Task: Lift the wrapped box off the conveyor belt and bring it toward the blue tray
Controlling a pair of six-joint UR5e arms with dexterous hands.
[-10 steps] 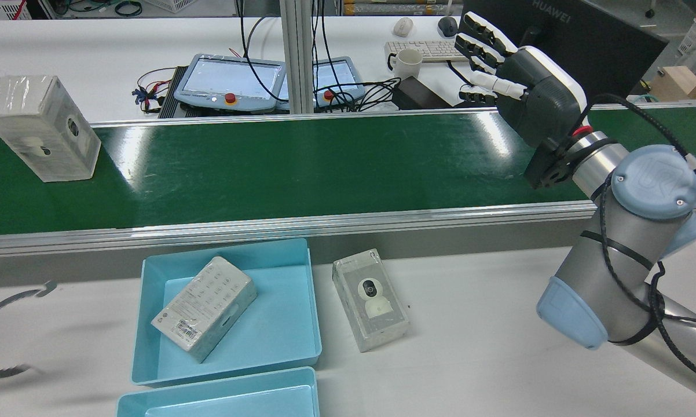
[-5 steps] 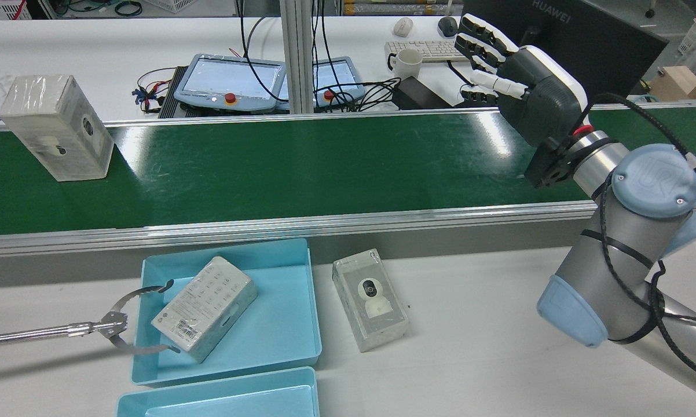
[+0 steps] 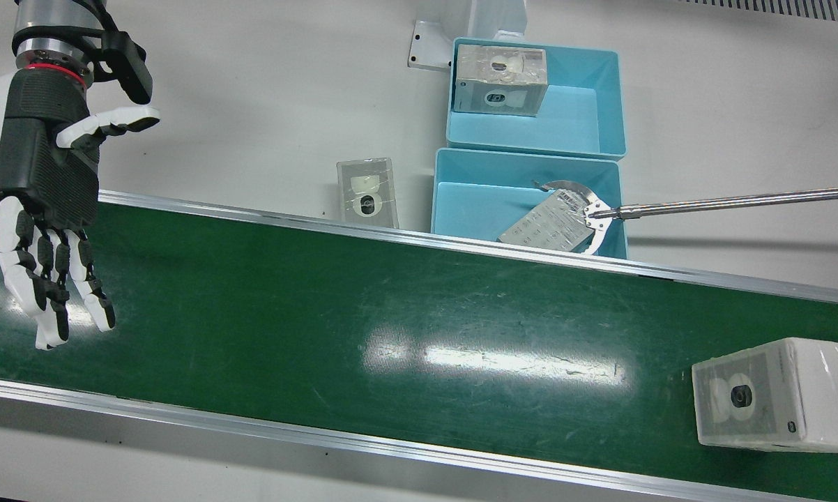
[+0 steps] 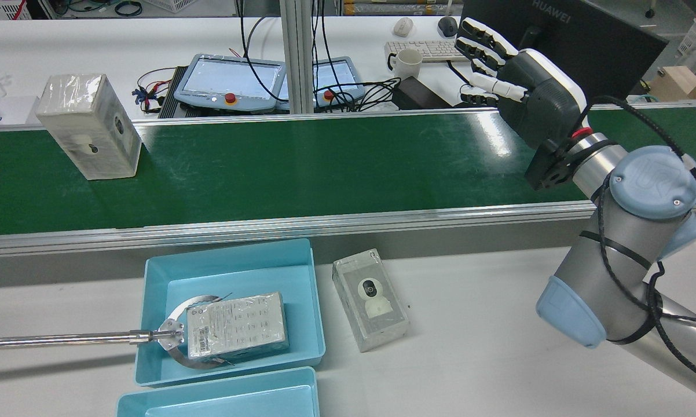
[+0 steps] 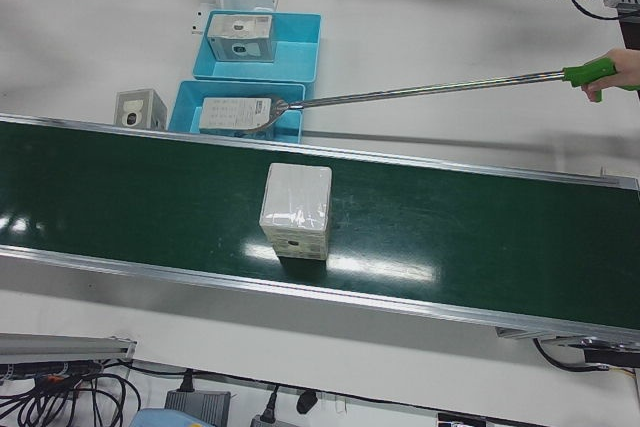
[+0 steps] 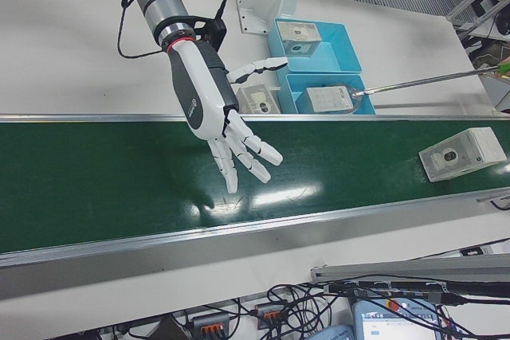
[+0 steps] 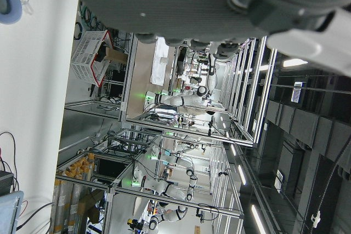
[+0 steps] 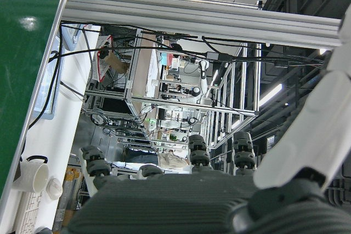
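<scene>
The white rectangular box wrapped in clear, crinkled plastic film [image 4: 88, 126] stands upright on the dark green conveyor belt [image 4: 301, 168], near its left end in the rear view and touched by nothing. One face carries a grey panel with a picture of a small round-lensed white camera (the printing on it is too small to read). In the left-front view the same box [image 5: 296, 211] sits mid-belt with its film catching the light.

The right hand [image 4: 519, 92], white-backed with a dark palm, hovers above the far right end of the belt, well apart from the box. Its fingers [image 6: 243, 153] are spread and nearly straight, and it holds nothing. The left hand shows only as a blurred edge in its own camera; I cannot tell how it stands.

Before the belt, on the white table [image 4: 487, 324], is a light blue plastic tray [image 4: 307, 272] with a second blue tray [image 3: 604, 104] beside it. In the first tray lies a flat film-wrapped box with a grid of printed icons [image 4: 237, 329], clasped by the curved metal jaws of a long green-handled reaching pole [image 5: 440, 90] held by a person's hand [image 5: 626, 65]. The second tray holds another wrapped camera box [image 3: 501, 79]. A third wrapped camera box [image 4: 371, 300] lies flat on the table just beside the first tray. Behind the belt, a black monitor [image 4: 579, 35] reads "HUAWEI".
</scene>
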